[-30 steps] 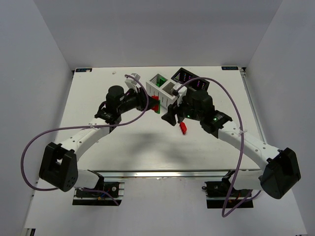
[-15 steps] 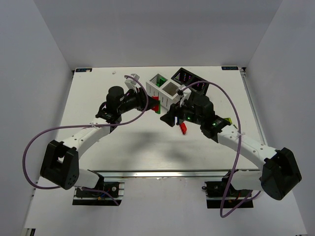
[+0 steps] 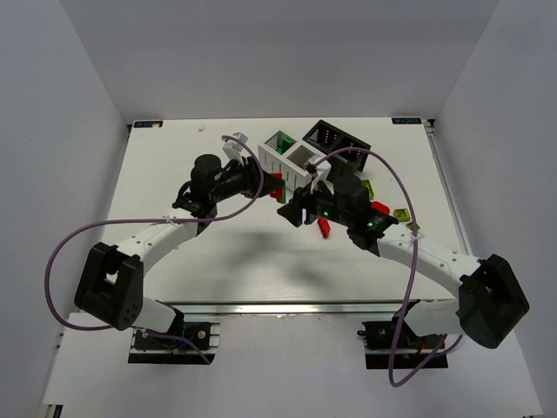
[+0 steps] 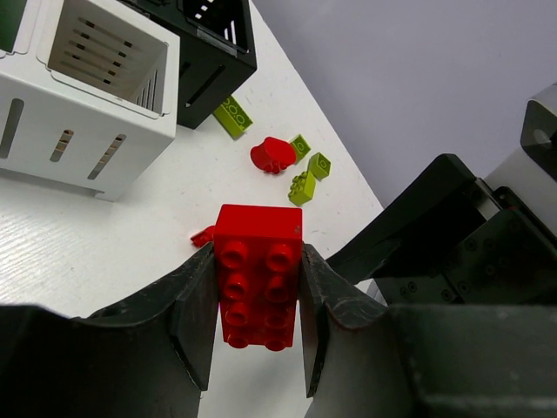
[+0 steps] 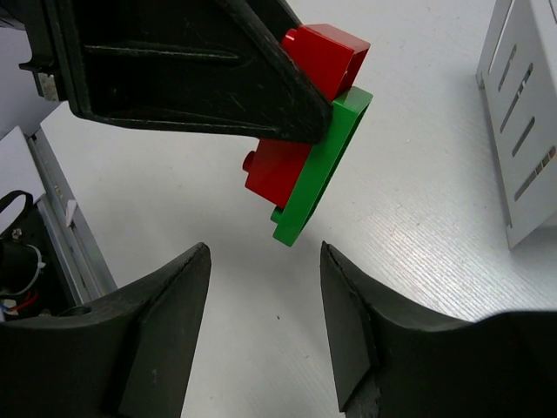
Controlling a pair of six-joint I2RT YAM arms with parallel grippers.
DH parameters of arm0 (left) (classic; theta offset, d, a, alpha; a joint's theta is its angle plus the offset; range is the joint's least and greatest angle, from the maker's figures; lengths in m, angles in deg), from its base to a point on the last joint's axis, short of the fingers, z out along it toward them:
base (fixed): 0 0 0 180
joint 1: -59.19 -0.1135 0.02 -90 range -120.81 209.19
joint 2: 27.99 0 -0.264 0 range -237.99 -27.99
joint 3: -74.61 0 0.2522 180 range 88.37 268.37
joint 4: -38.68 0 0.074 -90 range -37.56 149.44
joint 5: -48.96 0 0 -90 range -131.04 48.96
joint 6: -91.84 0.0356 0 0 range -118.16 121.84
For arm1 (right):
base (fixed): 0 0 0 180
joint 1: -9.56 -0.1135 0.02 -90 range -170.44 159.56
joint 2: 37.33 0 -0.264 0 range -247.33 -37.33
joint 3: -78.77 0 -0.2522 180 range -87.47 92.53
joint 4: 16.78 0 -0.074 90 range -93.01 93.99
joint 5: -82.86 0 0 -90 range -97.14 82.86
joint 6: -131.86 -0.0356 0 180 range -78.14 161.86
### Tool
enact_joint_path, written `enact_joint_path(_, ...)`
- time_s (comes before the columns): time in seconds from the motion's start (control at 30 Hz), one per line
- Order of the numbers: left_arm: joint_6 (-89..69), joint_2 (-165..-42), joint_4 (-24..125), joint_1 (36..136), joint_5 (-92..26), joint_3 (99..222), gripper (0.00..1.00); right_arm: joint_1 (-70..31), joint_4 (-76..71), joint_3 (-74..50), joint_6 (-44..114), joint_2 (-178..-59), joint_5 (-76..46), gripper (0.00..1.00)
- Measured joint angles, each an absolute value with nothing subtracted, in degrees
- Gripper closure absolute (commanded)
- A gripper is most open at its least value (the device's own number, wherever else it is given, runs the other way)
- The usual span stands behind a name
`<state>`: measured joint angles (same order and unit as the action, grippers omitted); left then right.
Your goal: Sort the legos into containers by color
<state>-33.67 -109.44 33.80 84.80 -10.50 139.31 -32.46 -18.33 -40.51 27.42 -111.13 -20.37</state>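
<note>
**Left Jaws Clenched on Red Brick, Right Jaws Spread Empty**

The left gripper (image 4: 258,261) clamped a red brick (image 4: 258,292) by its long sides. The studs faced the wrist camera, and the brick's far end stuck out past the fingertips. Seen from the right wrist, a green plate (image 5: 320,165) sat flat against the brick's underside, joined to it.

The right gripper (image 5: 264,261) had its jaws spread wide, with nothing between them. The held brick and plate were just beyond its fingertips, in line with the gap and touching neither finger (image 5: 165,331). The white bin (image 5: 531,131) stood off to the right of those jaws.

Ahead of the left jaws and to their left stood the same white bin, with the black bin (image 4: 218,52) just past it. In the top view one white cell showed green inside.

A small red piece (image 4: 203,235) lay on the table (image 4: 130,226) just beyond the left-hand fingertip. Farther ahead lay a red lump (image 4: 272,154) with three small yellow-green bricks (image 4: 302,187) close beside it. A longer yellow-green brick (image 4: 233,115) lay by the black bin's wall. The dark body of the right arm (image 4: 452,244) filled the space to the right of the left jaws.
</note>
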Motion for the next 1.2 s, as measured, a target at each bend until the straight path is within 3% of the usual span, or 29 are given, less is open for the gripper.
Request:
enact_joint_path(0.6,-37.5,-112.1,29.8,84.8,-8.4,138.3,1.00,-37.3,-21.2,-39.7,31.7,-114.2,-6.5,0.51)
enact_joint_path(0.73,-37.9,-112.2,29.2,84.8,-8.4,138.1,1.00,-37.5,-21.4,-39.7,32.8,-114.3,-4.1,0.60)
enact_joint_path(1.0,-38.1,-112.2,28.4,84.5,-8.5,137.8,1.00,-37.8,-21.4,-39.4,33.7,-115.2,-2.8,0.66)
enact_joint_path(1.2,-38.0,-112.2,28.0,84.1,-8.8,137.8,1.00,-37.7,-21.2,-39.2,33.9,-115.7,-1.9,0.90)
